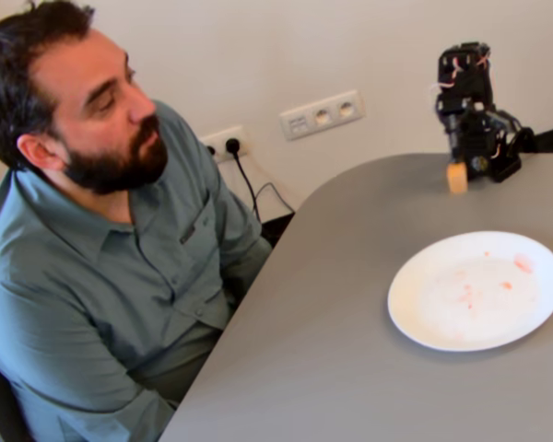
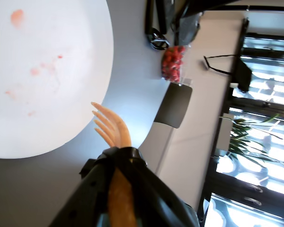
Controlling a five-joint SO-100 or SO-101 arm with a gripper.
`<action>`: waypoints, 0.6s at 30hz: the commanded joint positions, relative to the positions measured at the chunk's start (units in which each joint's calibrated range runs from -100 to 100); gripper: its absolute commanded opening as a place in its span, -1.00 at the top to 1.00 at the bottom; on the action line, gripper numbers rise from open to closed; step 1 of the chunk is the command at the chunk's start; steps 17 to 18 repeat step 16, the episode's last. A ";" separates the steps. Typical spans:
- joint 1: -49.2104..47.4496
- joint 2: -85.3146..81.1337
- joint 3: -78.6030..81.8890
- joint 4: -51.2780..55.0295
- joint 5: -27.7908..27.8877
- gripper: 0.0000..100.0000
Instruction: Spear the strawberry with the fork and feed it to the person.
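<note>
The fork (image 2: 111,128) has a pale orange head with bare tines, and it hovers just off the rim of the white plate (image 2: 80,28). My gripper (image 2: 118,158) is shut on the fork's handle. In the fixed view the arm is folded at the back right of the table, with the gripper (image 1: 470,158) and fork (image 1: 456,177) hanging just above the tabletop behind the plate (image 1: 424,318). The plate carries only pink-red juice smears. The strawberry is out of view. The person (image 1: 101,230) sits at the left, his face turned toward the table.
The grey rounded table (image 1: 332,331) runs from the person to the arm. The wrist view shows a clear pack of red fruit (image 2: 173,64) and a black object (image 2: 157,38) beyond the plate. Wall sockets (image 1: 321,114) and a plugged cable (image 1: 249,184) are behind the table.
</note>
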 commanded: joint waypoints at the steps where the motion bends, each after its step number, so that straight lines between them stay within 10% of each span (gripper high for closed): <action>1: 0.43 -19.53 19.88 -8.12 3.97 0.97; 8: -2.18 -37.58 47.56 -15.60 6.70 0.97; 18: -5.31 -38.51 47.92 -13.60 6.75 0.97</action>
